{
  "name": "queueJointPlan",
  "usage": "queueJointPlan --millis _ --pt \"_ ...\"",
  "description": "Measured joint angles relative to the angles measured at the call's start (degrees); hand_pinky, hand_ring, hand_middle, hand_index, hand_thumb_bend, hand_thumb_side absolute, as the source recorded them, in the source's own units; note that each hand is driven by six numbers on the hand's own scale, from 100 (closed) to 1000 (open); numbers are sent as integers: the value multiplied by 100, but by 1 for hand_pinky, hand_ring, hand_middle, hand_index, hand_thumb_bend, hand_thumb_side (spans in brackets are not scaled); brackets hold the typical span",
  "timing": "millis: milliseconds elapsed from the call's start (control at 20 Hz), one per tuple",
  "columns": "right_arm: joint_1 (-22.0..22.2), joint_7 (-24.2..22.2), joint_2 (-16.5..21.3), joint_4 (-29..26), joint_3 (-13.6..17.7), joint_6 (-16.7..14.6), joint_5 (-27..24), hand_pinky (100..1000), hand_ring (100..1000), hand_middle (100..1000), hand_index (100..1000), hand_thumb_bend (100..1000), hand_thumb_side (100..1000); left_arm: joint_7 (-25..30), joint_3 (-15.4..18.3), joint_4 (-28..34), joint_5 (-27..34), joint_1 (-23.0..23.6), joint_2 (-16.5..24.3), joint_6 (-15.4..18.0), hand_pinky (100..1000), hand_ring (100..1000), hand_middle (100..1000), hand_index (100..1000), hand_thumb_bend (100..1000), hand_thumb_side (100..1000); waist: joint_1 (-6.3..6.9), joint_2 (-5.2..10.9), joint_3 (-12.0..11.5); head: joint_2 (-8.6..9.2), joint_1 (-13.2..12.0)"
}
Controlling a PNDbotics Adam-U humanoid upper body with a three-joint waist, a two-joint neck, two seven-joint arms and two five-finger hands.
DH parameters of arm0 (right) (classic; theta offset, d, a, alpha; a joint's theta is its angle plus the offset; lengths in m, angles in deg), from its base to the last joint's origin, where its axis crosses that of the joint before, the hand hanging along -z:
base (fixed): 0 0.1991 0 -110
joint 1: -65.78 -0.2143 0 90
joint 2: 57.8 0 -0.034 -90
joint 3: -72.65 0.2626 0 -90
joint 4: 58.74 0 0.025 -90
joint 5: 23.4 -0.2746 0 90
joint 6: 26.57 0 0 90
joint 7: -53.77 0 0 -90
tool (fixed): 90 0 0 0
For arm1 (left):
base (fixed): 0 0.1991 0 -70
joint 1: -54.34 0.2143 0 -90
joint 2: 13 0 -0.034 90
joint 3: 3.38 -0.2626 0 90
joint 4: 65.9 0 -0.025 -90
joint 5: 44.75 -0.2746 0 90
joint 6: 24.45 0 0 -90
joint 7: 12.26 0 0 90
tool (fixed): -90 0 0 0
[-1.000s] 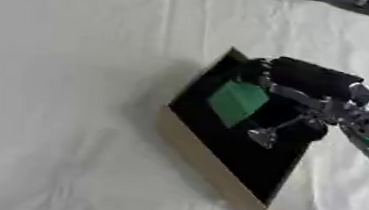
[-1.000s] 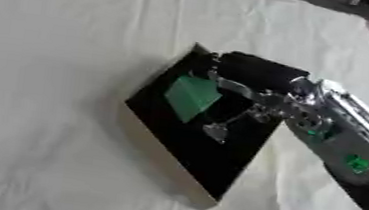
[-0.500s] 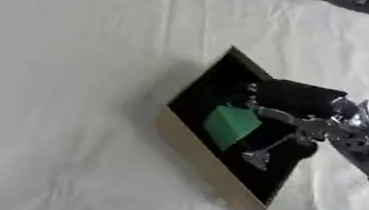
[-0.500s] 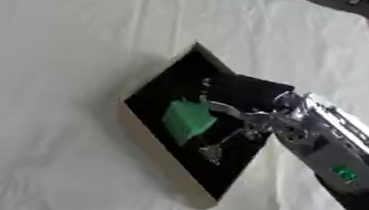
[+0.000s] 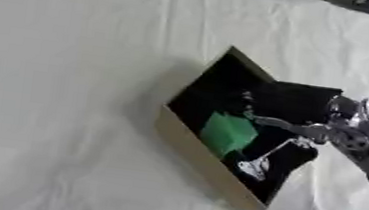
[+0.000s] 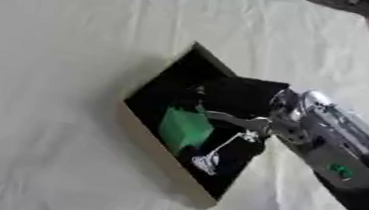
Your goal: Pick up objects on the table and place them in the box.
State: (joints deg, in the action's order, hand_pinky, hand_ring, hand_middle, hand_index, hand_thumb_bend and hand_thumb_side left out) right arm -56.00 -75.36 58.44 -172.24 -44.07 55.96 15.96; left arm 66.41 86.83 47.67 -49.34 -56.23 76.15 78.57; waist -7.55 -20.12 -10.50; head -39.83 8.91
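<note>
A shallow box (image 5: 203,162) with a black inside and tan walls is seen lying askew on the cloth-covered worktop (image 5: 70,62). A green block (image 5: 227,131) lies inside it, near the wall closest to the camera. The right hand (image 6: 243,122) is reached in over the box from the right, its fingers (image 6: 217,154) spread and straight, closed on nothing. The block lies just beside and left of the fingertips; contact cannot be told.
</note>
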Motion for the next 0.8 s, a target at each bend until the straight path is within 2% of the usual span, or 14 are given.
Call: queueJointPlan --millis 250,300,450,500,700,750,800 --pt "1 155 0 -1 189 -193 98 783 888 858 962 420 550 -10 0 0 -1 5 -2 -10 548 659 642 777 100 681 0 0 5 0 -17" --pt "3 186 0 -2 229 -223 103 788 893 854 955 448 561 -14 0 0 -1 8 -2 -14 548 659 642 777 100 680 0 0 11 0 -20" --pt "27 253 2 -4 340 -295 114 780 884 845 963 448 581 -16 0 0 -2 10 -11 -17 547 658 641 772 100 682 -1 0 23 0 -23" --pt "40 268 2 -4 365 -310 114 778 881 846 971 470 622 -15 0 0 -2 11 -22 -18 547 658 642 771 100 680 -1 0 23 0 -23" --pt "54 294 2 -6 414 -356 107 774 874 849 979 491 680 -13 0 0 -2 12 -44 -20 547 658 642 770 100 682 -1 0 24 0 -23" --pt "55 293 2 -6 415 -360 105 776 875 851 981 494 674 -11 0 0 -2 13 -44 -21 548 658 642 769 100 682 -1 0 24 0 -23" --pt "56 296 2 -6 416 -367 105 783 880 860 989 477 626 -10 0 0 -2 14 -44 -23 548 658 642 769 100 681 -1 0 24 0 -23"
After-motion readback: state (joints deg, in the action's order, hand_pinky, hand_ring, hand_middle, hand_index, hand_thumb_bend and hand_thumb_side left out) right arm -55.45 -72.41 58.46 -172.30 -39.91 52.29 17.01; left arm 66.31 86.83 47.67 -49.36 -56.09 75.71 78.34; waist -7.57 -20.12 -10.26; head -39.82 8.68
